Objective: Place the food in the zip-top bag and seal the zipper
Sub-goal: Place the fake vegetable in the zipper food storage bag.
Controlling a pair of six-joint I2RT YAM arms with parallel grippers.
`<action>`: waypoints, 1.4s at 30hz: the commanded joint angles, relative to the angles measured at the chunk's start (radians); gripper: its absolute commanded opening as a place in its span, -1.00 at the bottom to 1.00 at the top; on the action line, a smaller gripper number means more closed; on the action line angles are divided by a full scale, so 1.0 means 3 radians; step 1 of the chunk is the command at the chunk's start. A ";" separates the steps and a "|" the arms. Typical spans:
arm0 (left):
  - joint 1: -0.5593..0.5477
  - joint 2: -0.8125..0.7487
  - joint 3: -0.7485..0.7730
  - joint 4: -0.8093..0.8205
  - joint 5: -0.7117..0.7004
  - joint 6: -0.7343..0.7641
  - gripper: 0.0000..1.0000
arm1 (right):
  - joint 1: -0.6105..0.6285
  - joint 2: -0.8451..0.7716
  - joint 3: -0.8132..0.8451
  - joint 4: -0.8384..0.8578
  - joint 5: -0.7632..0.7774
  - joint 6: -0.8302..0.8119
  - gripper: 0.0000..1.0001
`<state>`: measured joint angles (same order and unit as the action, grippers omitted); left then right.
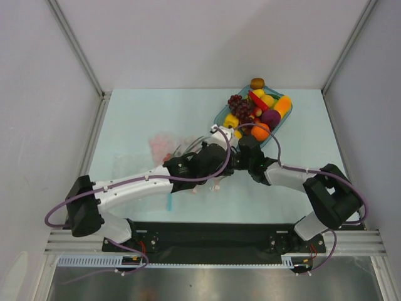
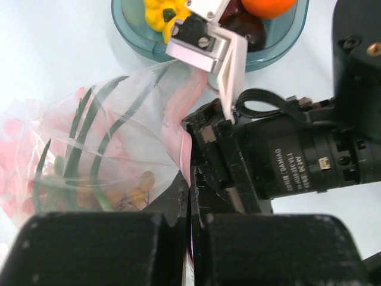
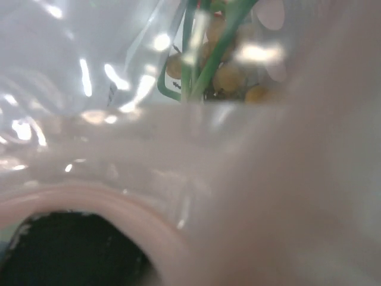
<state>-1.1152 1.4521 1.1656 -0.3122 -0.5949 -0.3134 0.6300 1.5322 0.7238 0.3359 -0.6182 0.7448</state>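
On right arm's motor [image 2: 297, 161], "DAMIAO" lettering, left fingers [image 2: 172, 199] and right fingers [image 2: 205, 128] pinching zipper [image 2: 183, 146].

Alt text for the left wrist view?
Left gripper shut on the thin pale-pink zipper strip of a clear crinkly plastic bag holding green stalks and tan grapes; right gripper pinches the strip beyond it; teal tray behind.

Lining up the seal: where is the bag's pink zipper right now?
Left wrist view: the zipper runs down the frame's middle along the clear bag's right edge, starting near the teal tray, its lower end pinched in the shut left end effector.
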 commanded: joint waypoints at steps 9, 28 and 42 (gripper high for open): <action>0.0143 -0.0182 -0.0086 0.0233 0.0316 -0.0131 -0.99 | 0.0160 0.0328 0.0128 0.0451 -0.0020 0.0054 -0.99; 0.0568 -0.0443 -0.0260 0.0115 0.0240 -0.0321 -1.00 | 0.0165 -0.0791 0.0067 -0.0531 0.0895 -0.0488 0.19; 0.0742 -0.0882 -0.0592 0.0278 0.0060 -0.0515 -0.99 | 0.0160 -0.1722 -0.0061 -0.1043 0.2305 -0.1061 0.14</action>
<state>-0.9070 1.2442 1.0142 -0.2939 -0.5537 -0.4362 0.6750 1.0431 0.7200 0.0555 -0.0826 0.5030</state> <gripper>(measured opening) 0.010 0.569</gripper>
